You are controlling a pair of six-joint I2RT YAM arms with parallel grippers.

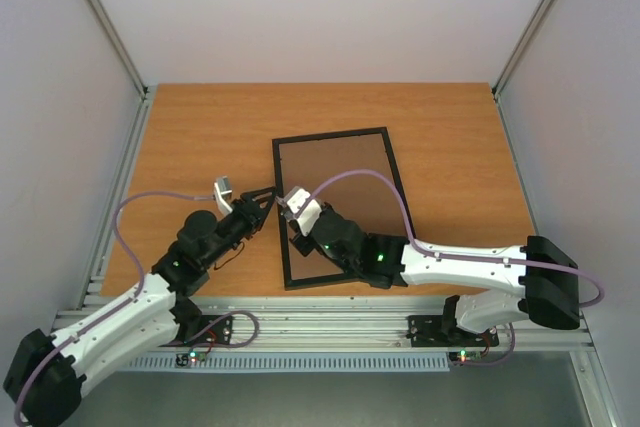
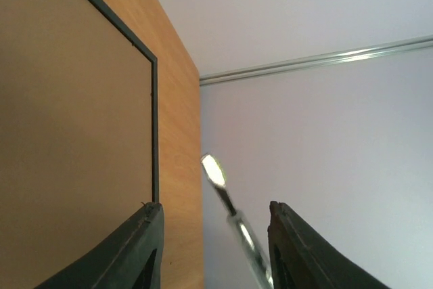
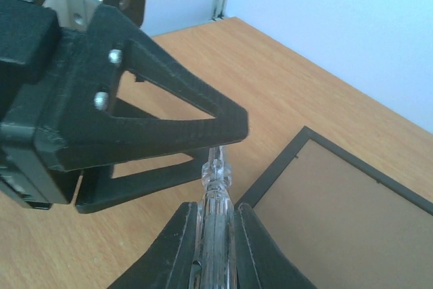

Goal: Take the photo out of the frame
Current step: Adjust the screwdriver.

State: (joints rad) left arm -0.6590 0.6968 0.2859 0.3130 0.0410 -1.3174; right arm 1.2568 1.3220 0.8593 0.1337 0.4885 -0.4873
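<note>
The table is taken up only in part by the frame, which is laid face down with its brown board turned up. The board is seen seated inside the black rim, so the back is judged not yet opened. The photo is not seen in any view; it is presumed to be under the board, inside the frame.

Both grippers are found at the frame's left edge, near its middle. The right gripper, reached in across the frame, is clamped on a clear-handled tool with a flat metal tip. The left gripper, just outside that edge, is held with its jaws apart around the tool's tip end, and no contact with it can be made out.

Nothing of the removal itself is judged done: the board has to be freed and lifted, and the photo drawn out.
</note>
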